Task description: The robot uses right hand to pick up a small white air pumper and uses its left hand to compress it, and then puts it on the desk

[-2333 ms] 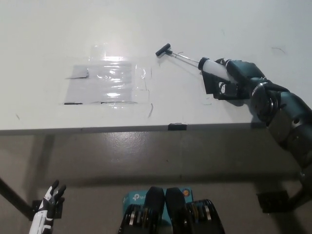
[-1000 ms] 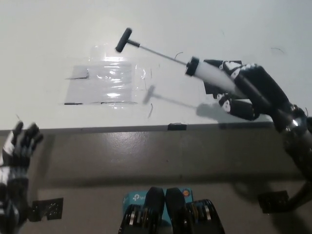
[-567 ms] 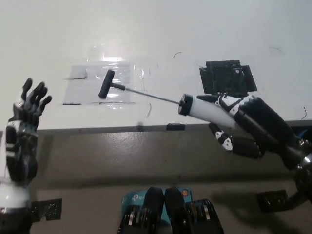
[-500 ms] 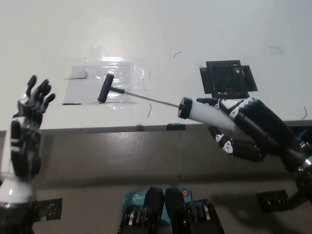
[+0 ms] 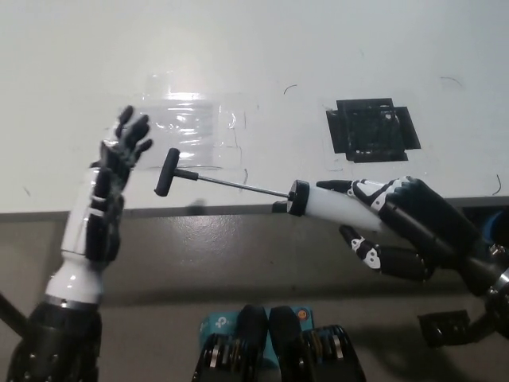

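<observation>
1. Left hand (image 5: 107,191) raised over the desk's near edge, fingers spread and holding nothing, palm facing the pump's T-handle (image 5: 166,172) and just beside it. I read that as lined up to push the plunger in; I can't tell if it's touching.
2. Clear plastic sheet (image 5: 195,131) lies flat on the desk (image 5: 254,48) behind the handle, not involved.
3. Air pumper (image 5: 314,197) is off the desk, held roughly level over the near edge, rod (image 5: 238,185) fully extended toward the left hand. Looks like it's presented for compression.
4. Black square patch (image 5: 371,129) sits on the desk toward the right edge, bare.
5. Right hand (image 5: 402,231) clamped around the white barrel's rear. Fingers hide the barrel's end, so I can't see any nozzle. The wrist is cut off at the frame's right side.
</observation>
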Controlling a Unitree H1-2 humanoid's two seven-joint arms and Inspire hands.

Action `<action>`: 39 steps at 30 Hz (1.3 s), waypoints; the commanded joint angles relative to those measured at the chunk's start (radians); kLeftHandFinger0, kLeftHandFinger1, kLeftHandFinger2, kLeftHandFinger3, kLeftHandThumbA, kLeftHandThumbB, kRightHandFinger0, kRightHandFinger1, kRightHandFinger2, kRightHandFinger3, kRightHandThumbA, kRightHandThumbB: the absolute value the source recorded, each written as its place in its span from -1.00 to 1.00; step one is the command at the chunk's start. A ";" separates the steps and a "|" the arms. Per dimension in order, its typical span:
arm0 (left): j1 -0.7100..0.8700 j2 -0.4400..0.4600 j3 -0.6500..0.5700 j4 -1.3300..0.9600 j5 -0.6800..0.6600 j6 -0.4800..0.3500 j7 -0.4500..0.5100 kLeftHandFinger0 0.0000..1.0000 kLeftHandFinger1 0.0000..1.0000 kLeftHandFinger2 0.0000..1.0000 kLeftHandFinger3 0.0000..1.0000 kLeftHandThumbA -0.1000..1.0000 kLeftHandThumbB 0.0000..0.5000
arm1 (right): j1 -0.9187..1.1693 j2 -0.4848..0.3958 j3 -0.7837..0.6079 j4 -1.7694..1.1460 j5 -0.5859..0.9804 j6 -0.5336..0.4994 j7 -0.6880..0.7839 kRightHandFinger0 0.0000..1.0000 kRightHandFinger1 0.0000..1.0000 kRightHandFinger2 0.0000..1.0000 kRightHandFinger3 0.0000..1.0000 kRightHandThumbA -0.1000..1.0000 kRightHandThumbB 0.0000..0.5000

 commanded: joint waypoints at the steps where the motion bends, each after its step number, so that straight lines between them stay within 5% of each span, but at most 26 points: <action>1: -0.044 -0.007 -0.026 -0.017 0.036 0.036 -0.019 1.00 1.00 1.00 1.00 1.00 0.17 | -0.017 0.004 -0.022 -0.030 -0.007 -0.009 0.009 -0.95 -0.20 0.38 0.23 -1.00 -0.37; 4: -0.050 -0.014 -0.044 -0.027 0.033 0.061 -0.026 1.00 1.00 1.00 1.00 1.00 0.28 | -0.020 0.014 -0.018 -0.036 -0.014 -0.002 0.017 -0.97 -0.22 0.35 0.20 -1.00 -0.42; 14: -0.061 -0.032 -0.056 -0.019 0.051 0.077 -0.026 1.00 1.00 1.00 1.00 1.00 0.17 | -0.030 0.035 -0.011 -0.032 -0.037 -0.002 0.026 -0.93 -0.13 0.47 0.31 -1.00 -0.49; 29: -0.038 -0.044 -0.088 -0.015 0.070 0.064 -0.038 1.00 1.00 1.00 1.00 1.00 0.28 | -0.081 0.078 0.023 -0.005 -0.079 -0.031 0.048 -0.91 -0.14 0.49 0.39 -1.00 -0.42; 34: -0.017 -0.062 -0.147 -0.022 0.144 0.047 -0.032 1.00 1.00 1.00 1.00 1.00 0.01 | -0.105 0.110 0.044 0.017 -0.088 -0.044 0.050 -0.91 -0.14 0.48 0.51 -1.00 -0.37; 39: 0.006 -0.088 -0.201 -0.015 0.201 0.036 -0.024 1.00 1.00 1.00 1.00 1.00 -0.05 | -0.119 0.130 0.059 0.023 -0.099 -0.050 0.052 -0.90 -0.07 0.60 0.74 -1.00 -0.37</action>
